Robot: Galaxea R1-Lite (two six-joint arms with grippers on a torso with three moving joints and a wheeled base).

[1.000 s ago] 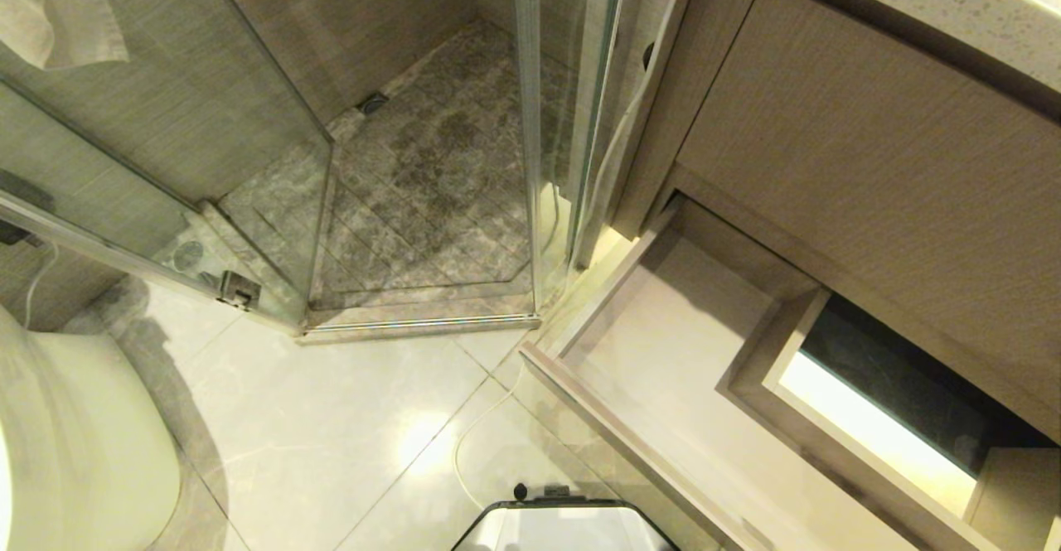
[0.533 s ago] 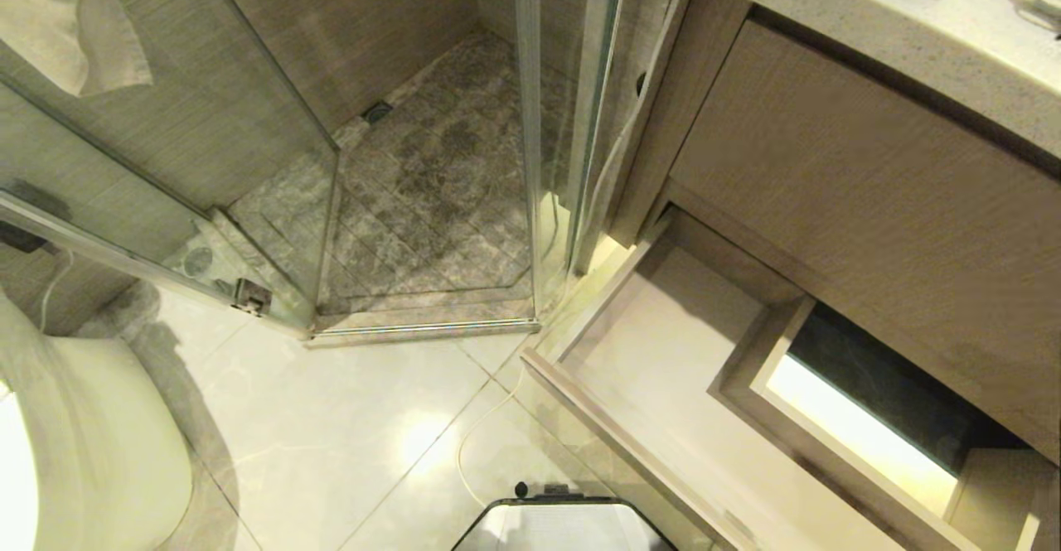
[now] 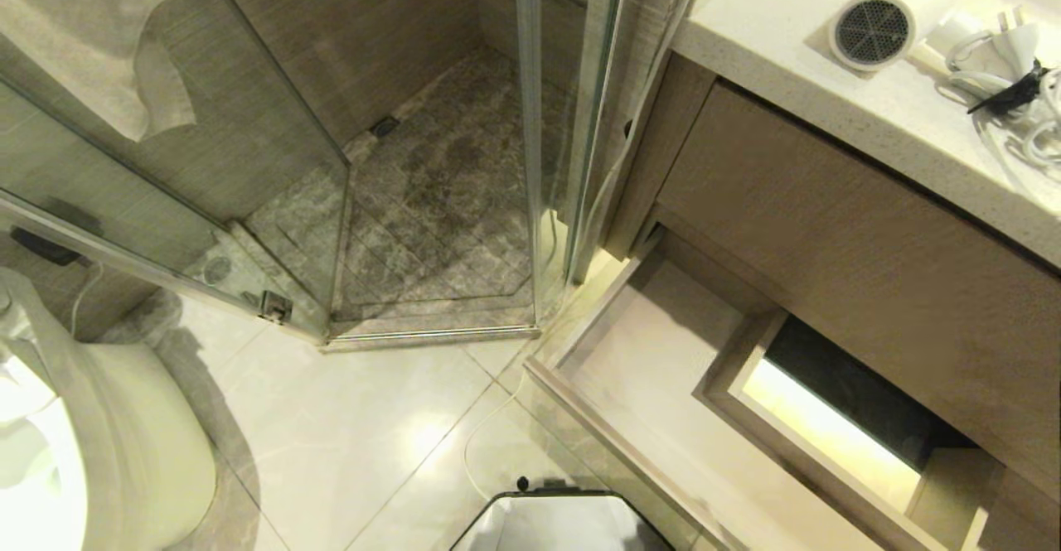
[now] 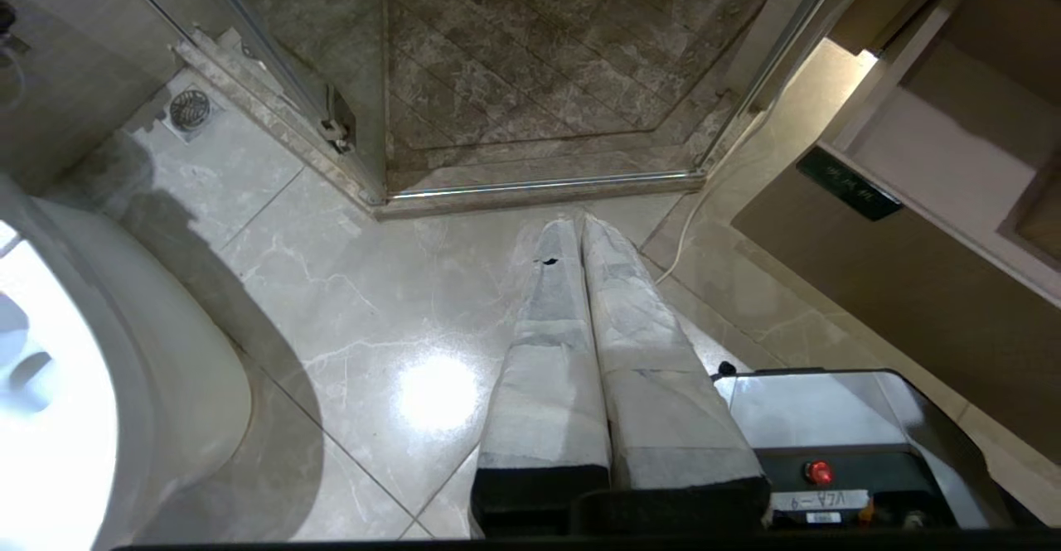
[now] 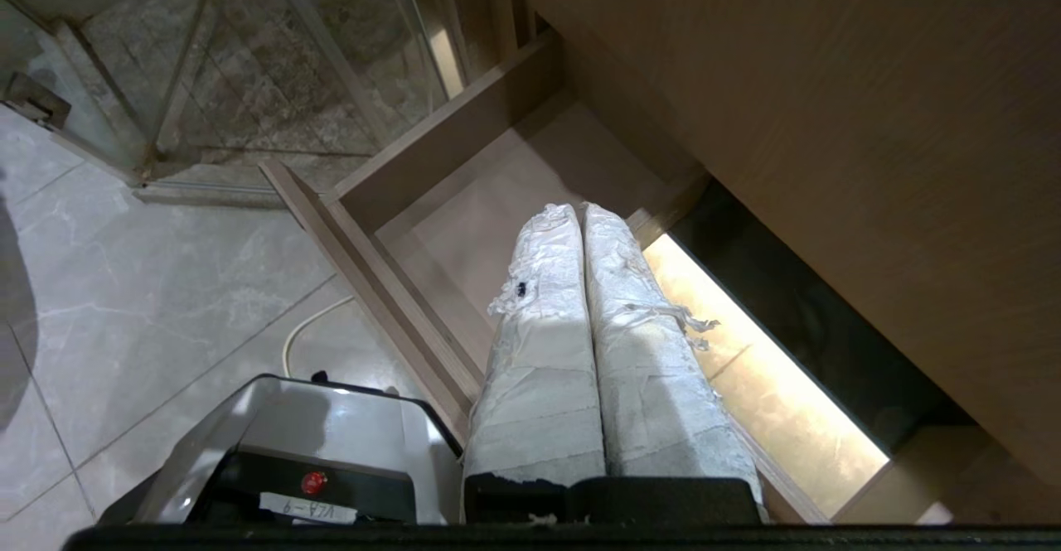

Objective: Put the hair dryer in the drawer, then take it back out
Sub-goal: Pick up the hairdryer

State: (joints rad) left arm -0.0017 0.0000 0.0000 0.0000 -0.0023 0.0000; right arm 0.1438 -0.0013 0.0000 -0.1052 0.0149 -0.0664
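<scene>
Lying on the bench [image 3: 771,45] above the open, empty drawer [image 3: 655,369], the hair dryer [image 3: 899,8] points its grille outward, nearer the right gripper [image 5: 578,213] than the left gripper [image 4: 574,224], both low with jaws pressed together.

I counted one hair dryer [image 3: 899,11], one open drawer [image 3: 655,385], one toilet [image 3: 99,443], and my two grippers.

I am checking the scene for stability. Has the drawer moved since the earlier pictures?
No. The drawer sits the same against the cabinet front above it, still pulled open. The whole head view has shifted because the camera rose, so the dryer came into sight.
</scene>
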